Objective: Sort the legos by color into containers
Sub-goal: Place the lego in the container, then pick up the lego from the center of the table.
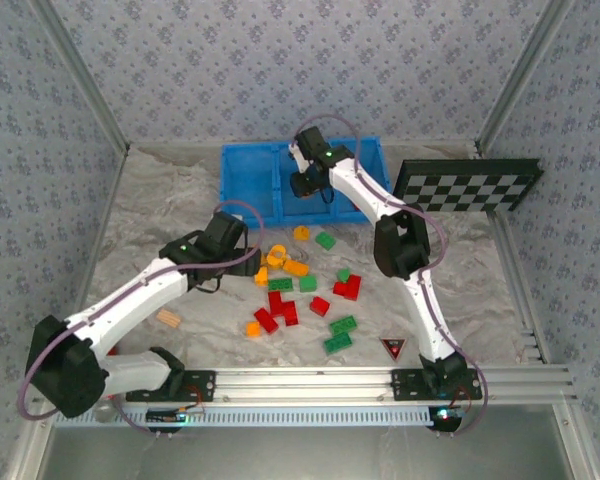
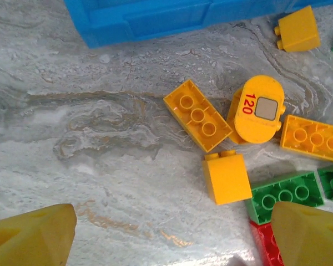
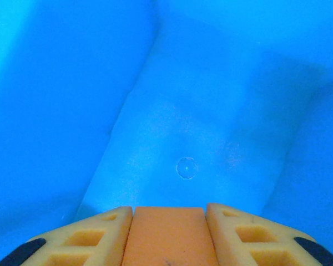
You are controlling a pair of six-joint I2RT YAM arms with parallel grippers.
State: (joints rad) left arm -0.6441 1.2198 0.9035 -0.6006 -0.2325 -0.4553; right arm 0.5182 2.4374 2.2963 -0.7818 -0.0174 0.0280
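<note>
Top external view: bright blue plastic bin (image 1: 250, 148) with three square compartments sits at the far side of the grey marbled table (image 1: 160, 200). My right gripper (image 1: 306, 183) hangs over the middle compartment, clamped on a small orange plastic brick (image 3: 169, 244); the floor below is plain blue. My left gripper (image 2: 166, 244) is spread wide, holding nothing, over loose red, green and yellow bricks (image 1: 348, 289) scattered on the table just in front of the bin.

Marbled grey table (image 1: 170, 205) under scattered legos (image 1: 280, 305), blue bin (image 1: 245, 165), checkerboard (image 1: 468, 185)
</note>
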